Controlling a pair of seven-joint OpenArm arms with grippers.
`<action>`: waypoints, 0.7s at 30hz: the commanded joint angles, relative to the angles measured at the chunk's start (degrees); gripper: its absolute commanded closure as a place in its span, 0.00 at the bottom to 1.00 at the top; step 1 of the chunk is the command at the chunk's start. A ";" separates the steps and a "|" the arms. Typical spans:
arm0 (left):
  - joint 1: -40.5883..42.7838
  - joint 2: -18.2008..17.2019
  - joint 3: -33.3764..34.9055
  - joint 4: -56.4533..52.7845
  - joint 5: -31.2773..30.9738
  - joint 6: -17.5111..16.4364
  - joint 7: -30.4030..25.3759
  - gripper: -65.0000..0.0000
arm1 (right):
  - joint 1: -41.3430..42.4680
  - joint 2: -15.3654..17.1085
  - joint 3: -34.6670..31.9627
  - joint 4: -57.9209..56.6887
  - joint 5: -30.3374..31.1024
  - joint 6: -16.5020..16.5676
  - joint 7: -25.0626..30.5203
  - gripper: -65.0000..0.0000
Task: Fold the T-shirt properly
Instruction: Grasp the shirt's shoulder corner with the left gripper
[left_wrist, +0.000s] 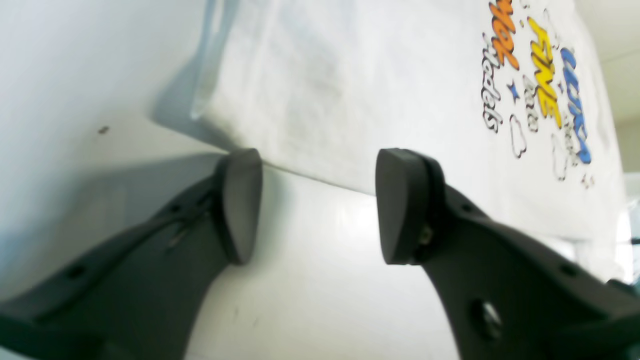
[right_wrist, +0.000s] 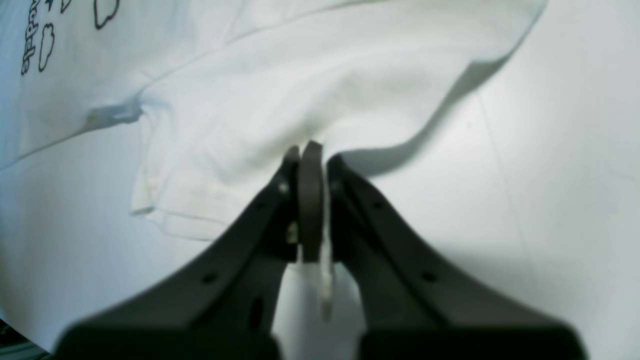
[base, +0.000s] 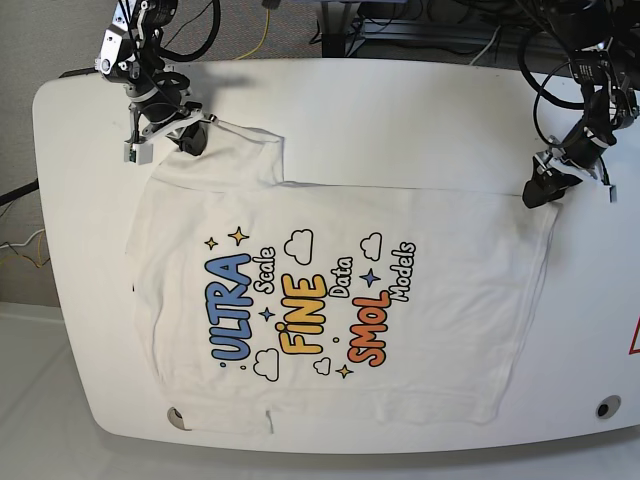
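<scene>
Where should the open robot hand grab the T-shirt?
Probably the T-shirt hem corner right in front of the left gripper. It should slide in low from the bare table side, because that edge lies flat.

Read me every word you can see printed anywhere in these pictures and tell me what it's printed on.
All on the white cotton T-shirt:
"ULTRA", blue
"Scale", small black script
"FiNE", yellow
"Data", small black script
"SMOL", orange
"Models", small black script
A red mark at the white table edge is cut off, unreadable.
</scene>
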 joint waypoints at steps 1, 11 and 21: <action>0.26 -0.72 0.24 -0.41 1.94 1.14 2.11 0.53 | -0.13 0.34 0.09 0.70 0.01 0.07 -0.19 1.00; 0.48 -0.42 0.77 0.13 2.62 2.20 3.69 1.00 | 0.10 0.36 0.08 0.67 -0.25 0.16 -0.09 1.00; 0.48 -0.23 1.41 0.20 2.72 1.54 1.46 1.00 | 0.10 0.23 0.04 0.84 -0.33 0.12 -0.08 1.00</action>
